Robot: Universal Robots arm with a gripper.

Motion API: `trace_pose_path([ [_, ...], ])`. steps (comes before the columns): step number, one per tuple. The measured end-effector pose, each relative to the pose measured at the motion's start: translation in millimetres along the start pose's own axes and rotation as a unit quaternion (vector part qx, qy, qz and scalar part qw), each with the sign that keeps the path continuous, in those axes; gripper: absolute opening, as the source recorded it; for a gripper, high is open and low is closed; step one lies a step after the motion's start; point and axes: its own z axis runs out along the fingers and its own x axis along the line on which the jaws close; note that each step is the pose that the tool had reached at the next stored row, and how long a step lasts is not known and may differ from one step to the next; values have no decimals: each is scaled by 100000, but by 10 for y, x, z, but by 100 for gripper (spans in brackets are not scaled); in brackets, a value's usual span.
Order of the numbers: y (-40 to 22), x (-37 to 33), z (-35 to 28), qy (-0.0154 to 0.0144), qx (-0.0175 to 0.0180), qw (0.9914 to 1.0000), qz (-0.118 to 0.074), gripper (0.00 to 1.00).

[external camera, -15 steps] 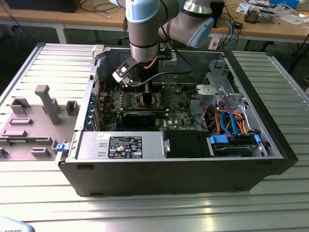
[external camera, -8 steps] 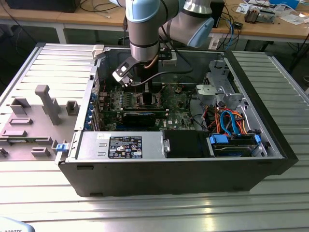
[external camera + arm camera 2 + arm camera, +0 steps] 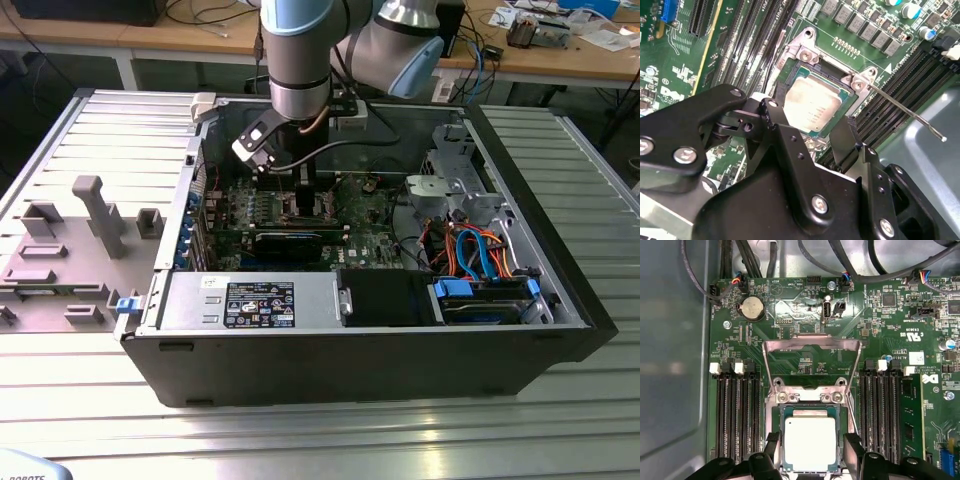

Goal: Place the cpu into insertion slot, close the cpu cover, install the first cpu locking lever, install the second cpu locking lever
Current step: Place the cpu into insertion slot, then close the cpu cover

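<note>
The cpu [image 3: 810, 442], a silver-grey square chip, lies flat in the insertion slot [image 3: 812, 62] on the green motherboard [image 3: 880, 330]. It shows in both wrist views, with the cpu [image 3: 812, 105] seated inside the slot's dark rim. My gripper [image 3: 812, 442] is open, its black fingers [image 3: 772, 442] standing on either side of the chip with a gap to each edge. The cpu cover [image 3: 810, 343], a thin silver frame, is swung up and back beyond the socket. A thin wire locking lever [image 3: 905, 107] sticks out from the socket corner. In the exterior view the gripper [image 3: 300, 188] reaches down into the case.
The black open computer case [image 3: 560, 250] rests on a ribbed metal table. Long memory slots [image 3: 737, 415] flank the socket on both sides. Cables [image 3: 840, 260] run along the board's far edge. A grey fixture block [image 3: 100, 215] stands at the exterior view's left.
</note>
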Motion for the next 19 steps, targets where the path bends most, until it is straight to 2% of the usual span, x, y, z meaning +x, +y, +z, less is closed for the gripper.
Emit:
trace_pose_path([
  [3, 1, 0, -1, -10, 13, 100000, 0, 60],
  [9, 5, 0, -1, -11, 11, 100000, 0, 24],
  [11, 6, 0, 0, -8, 11, 100000, -1, 24],
  [12, 6, 0, 0, -9, 12, 100000, 1, 11],
  [19, 13, 0, 0, -10, 14, 100000, 2, 11],
])
